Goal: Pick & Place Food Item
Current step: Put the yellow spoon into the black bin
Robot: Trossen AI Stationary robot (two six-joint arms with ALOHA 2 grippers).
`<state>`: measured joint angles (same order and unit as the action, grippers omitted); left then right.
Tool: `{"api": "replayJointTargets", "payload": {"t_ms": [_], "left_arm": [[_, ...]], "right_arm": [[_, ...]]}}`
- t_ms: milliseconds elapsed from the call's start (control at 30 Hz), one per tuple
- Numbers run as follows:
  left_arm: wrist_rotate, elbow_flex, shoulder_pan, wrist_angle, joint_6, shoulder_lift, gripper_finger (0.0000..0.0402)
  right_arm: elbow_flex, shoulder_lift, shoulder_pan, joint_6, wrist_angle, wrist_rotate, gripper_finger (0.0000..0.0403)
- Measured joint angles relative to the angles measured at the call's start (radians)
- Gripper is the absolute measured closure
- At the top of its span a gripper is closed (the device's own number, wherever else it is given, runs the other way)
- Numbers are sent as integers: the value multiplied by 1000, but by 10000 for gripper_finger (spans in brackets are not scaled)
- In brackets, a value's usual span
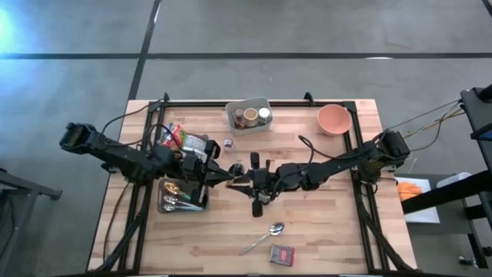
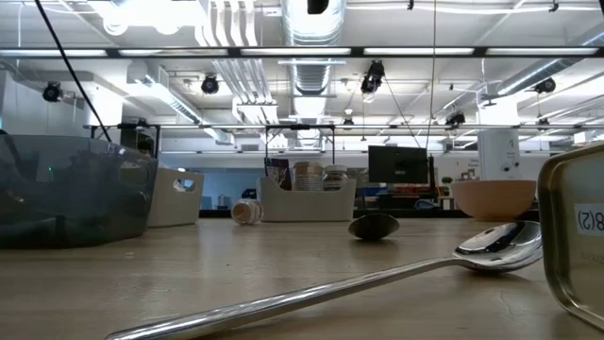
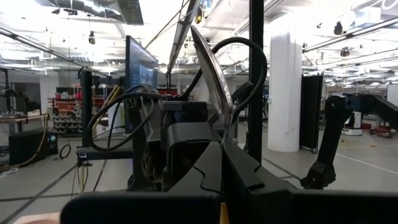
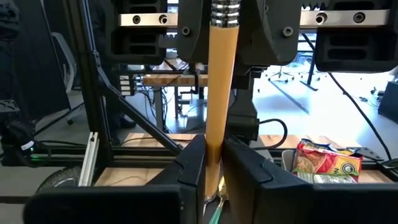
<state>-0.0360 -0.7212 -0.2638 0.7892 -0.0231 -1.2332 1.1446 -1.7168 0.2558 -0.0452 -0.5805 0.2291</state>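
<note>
A long utensil with an orange handle (image 4: 219,93) is held upright above the table's middle, between my two grippers. My left gripper (image 1: 225,175) comes from the left and is shut on it. My right gripper (image 1: 246,179) comes from the right and is shut on the same handle. In the left wrist view a thin shiny metal part (image 3: 208,68) rises past the right gripper. A red, yellow and green snack bag (image 1: 175,138) lies at the table's left, beside the left arm; it also shows in the right wrist view (image 4: 323,163). Neither gripper shows in the low view. My left gripper pinches the utensil between its two fingers (image 3: 245,171), level, from the table's left; a strip of orange handle (image 3: 222,213) shows between them. The utensil hangs clear of the table. My right gripper pinches the orange handle (image 4: 213,163) between its two fingers (image 4: 189,168), level, from the table's right, fingers across the handle. The handle runs on to the left gripper.
A grey bin of cans (image 1: 247,115) stands at the far edge, a small can (image 1: 228,143) before it, and a pink bowl (image 1: 334,119) at the far right. A tray of cutlery (image 1: 181,196) sits under the left arm. A spoon (image 1: 265,237) and a small red pack (image 1: 282,255) lie near the front.
</note>
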Motion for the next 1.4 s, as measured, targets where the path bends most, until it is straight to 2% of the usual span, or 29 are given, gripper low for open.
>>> {"api": "replayJointTargets", "payload": {"t_ms": [367, 667, 767, 1100, 1267, 1400], "left_arm": [[39, -57, 8, -5, 6, -79, 401], [48, -64, 7, -44, 20, -49, 401], [54, -64, 6, -50, 22, -47, 401], [62, -64, 6, -56, 23, -46, 401], [59, -64, 6, -48, 23, -46, 401], [59, -64, 6, -33, 18, -46, 401]], "right_arm": [[-1, -1, 0, 7, -3, -8, 366], [0, 0, 1, 9, -6, -51, 359], [0, 0, 1, -18, -4, -52, 327], [3, 0, 0, -27, -16, -52, 162], [12, 0, 1, -19, -22, -52, 119], [12, 1, 1, -16, -51, -52, 107]]}}
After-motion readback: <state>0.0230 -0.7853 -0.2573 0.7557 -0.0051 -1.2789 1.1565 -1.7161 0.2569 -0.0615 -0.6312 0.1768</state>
